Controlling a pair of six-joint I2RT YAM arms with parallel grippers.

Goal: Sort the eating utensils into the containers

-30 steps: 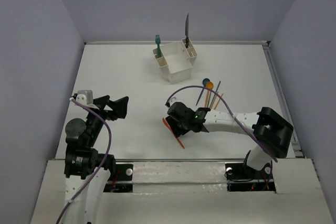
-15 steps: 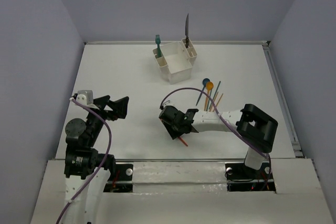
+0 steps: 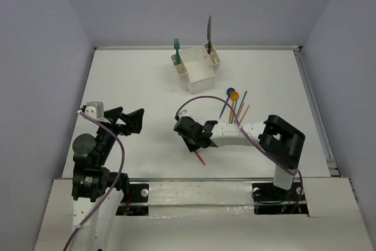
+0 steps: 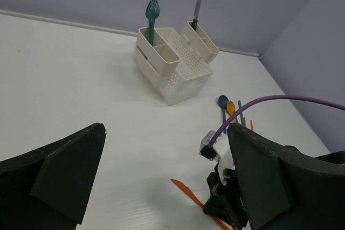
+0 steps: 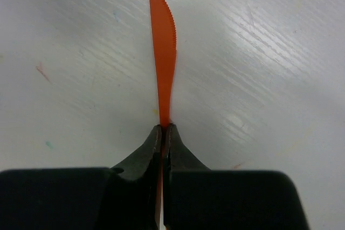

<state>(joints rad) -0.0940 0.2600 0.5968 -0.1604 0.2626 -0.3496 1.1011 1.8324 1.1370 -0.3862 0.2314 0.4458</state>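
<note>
Tool on right arm (image 5: 163, 133) clenched on orange plastic knife (image 5: 163, 41) lying on table (image 5: 269, 52), left tool (image 4: 164, 176) spread wide

The white caddy (image 3: 200, 82) stood far back, near the middle; a teal fork (image 3: 176, 45) stood tines-up in its left slot; a dark-handled steel knife (image 3: 208, 27) stood blade-up in its right slot; the orange plastic knife (image 5: 163, 41) was pinched in the right gripper (image 5: 163, 129), serrated blade pointing forward; the blue spoon (image 3: 228, 92), orange spoon (image 3: 234, 95) and teal knife (image 3: 243, 100) lay bunched together near the caddy's right front.
</note>
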